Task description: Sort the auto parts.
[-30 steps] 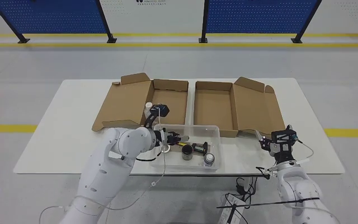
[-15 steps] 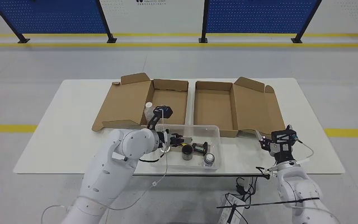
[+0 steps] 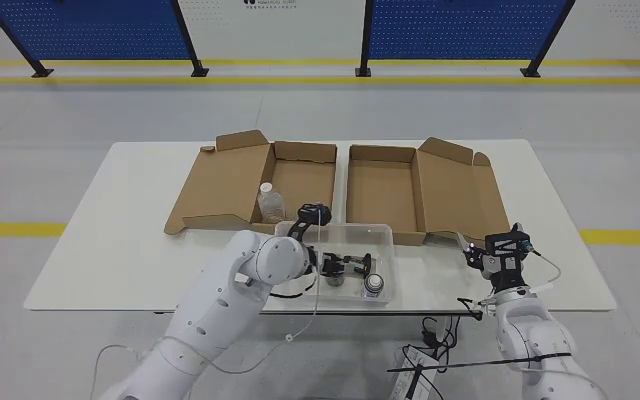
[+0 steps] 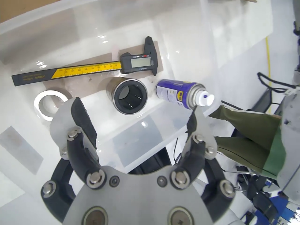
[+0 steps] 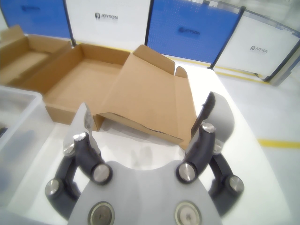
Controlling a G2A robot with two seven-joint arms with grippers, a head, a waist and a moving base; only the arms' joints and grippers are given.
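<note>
Auto parts: lying loose on the floor of the clear bin (image 4: 199, 24), all ahead of the left claw (image 4: 136, 106), none of them held. Sitting nearest, straight out between the two fingertips, as a short metal sleeve (image 4: 127, 95), bore facing the claw. Lying just off one fingertip as a blue spray can (image 4: 180, 92), white nozzle close beside that tip. Resting just off the other fingertip as a pale ring (image 4: 49, 104). Stretching across farther out, beyond the sleeve, as a yellow and black caliper (image 4: 89, 69). Hanging over the bin's middle with the jaws spread wide, gripping nothing. Hovering likewise wide open and empty as the right claw (image 5: 147, 100), low over the white table (image 5: 234, 122), facing an open cardboard box (image 5: 98, 80) just ahead.
</note>
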